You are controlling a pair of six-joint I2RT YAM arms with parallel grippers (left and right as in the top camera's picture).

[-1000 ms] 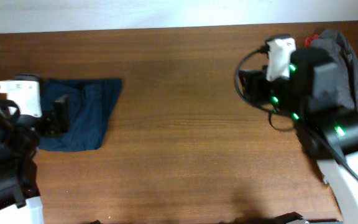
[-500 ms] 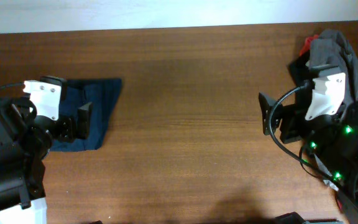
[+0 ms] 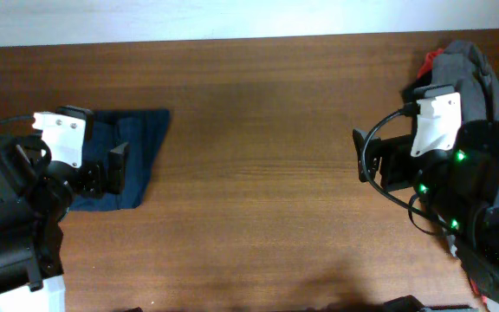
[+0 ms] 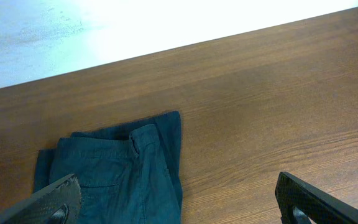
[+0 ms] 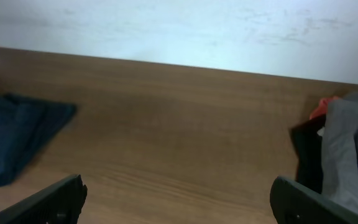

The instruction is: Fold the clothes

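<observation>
Brown wooden counter (image 3: 258, 173) spans the view, with a grey garment (image 3: 483, 78) heaped at its right edge. Navy shorts (image 3: 141, 139) lie flat at the far left, partly under the left end effector (image 4: 179, 208), whose fingers are spread wide and empty. The right end effector (image 5: 179, 205), likewise spread, sits well apart, so the left arm is nearer.

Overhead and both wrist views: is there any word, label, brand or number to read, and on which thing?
None can be read. The navy shorts, the grey garment and the wooden table carry no visible text or label.
</observation>
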